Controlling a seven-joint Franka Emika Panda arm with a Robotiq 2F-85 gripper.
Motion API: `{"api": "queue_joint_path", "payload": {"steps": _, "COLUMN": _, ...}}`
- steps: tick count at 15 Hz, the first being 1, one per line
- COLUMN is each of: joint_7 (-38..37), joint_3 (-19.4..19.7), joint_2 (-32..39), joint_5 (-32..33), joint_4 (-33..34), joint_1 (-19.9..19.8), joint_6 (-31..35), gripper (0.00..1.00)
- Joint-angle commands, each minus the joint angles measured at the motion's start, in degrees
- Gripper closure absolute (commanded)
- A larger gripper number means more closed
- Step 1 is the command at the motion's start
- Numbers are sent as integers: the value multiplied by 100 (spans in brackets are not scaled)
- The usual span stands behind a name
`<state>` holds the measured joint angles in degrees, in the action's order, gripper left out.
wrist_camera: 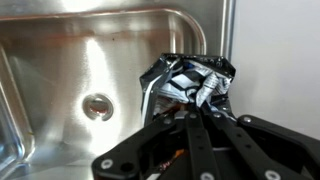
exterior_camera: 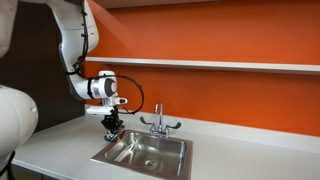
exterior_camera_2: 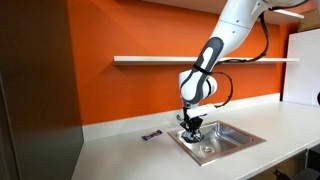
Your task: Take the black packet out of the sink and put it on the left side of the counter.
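The black packet (wrist_camera: 190, 78), crumpled with silvery creases, is pinched between my gripper's (wrist_camera: 196, 106) fingers in the wrist view. It hangs over the left rim of the steel sink (wrist_camera: 60, 60). In both exterior views the gripper (exterior_camera: 113, 129) (exterior_camera_2: 190, 129) points down, just above the sink's (exterior_camera: 150, 153) (exterior_camera_2: 228, 140) edge where it meets the counter. The packet shows there as a dark bundle under the fingers.
A faucet (exterior_camera: 158, 120) stands behind the sink. A small dark wrapper (exterior_camera_2: 151, 136) lies on the white counter (exterior_camera_2: 120, 150) beside the sink. A white shelf (exterior_camera_2: 200, 60) runs along the orange wall. The sink drain (wrist_camera: 97, 105) is below.
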<state>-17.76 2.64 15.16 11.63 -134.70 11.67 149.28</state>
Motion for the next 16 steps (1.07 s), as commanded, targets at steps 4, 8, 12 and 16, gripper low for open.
{"api": "queue_joint_path", "payload": {"steps": 4, "joint_7": 291, "joint_3": -590, "joint_2": 121, "joint_5": 10, "joint_4": 92, "joint_1": 225, "joint_6": -234, "gripper": 99}}
{"api": "queue_joint_path", "payload": {"steps": 8, "joint_7": 492, "joint_3": -835, "joint_2": 369, "joint_5": -15, "joint_4": 196, "joint_1": 356, "joint_6": -241, "gripper": 99}}
{"api": "queue_joint_path", "payload": {"steps": 12, "joint_7": 683, "joint_3": -938, "joint_2": 636, "joint_5": -27, "joint_4": 321, "joint_1": 425, "joint_6": -239, "gripper": 99}}
{"api": "queue_joint_path", "payload": {"steps": 16, "joint_7": 821, "joint_3": -926, "joint_2": 820, "joint_5": -21, "joint_4": 435, "joint_1": 447, "joint_6": -266, "gripper": 99}}
